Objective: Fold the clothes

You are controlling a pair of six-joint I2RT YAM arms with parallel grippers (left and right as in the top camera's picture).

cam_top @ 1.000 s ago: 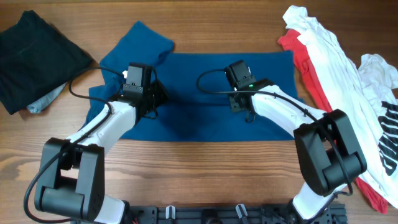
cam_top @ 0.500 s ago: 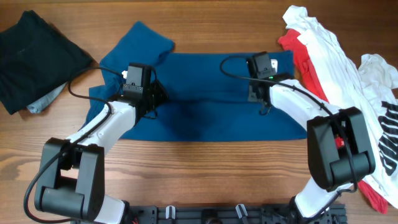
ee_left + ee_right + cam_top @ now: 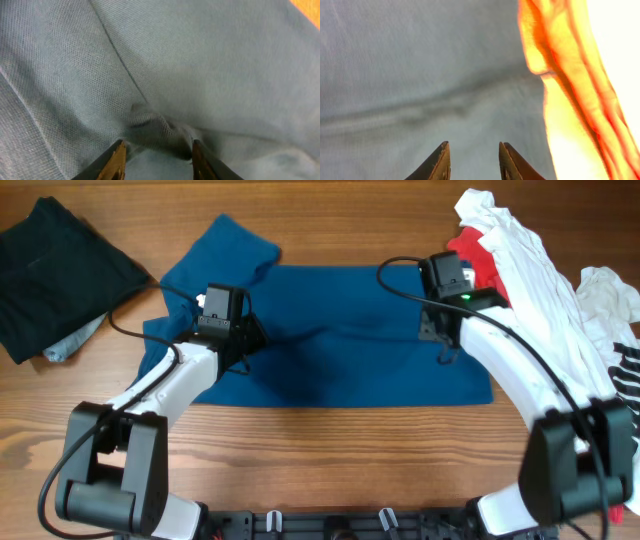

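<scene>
Lying flat across the middle of the wooden table (image 3: 330,470), the deep-blue polo shirt (image 3: 330,365) is spread out, ready for its sides to be turned in. The left gripper (image 3: 159,150) hangs low over the sleeve side, jaws parted around a small pucker of cloth, seemingly not pinching it. The right gripper (image 3: 474,155) hovers at the shirt's right edge, jaws apart and empty, beside the heaped red T-shirt (image 3: 487,275) and white T-shirt (image 3: 530,270), which probably await their turn.
</scene>
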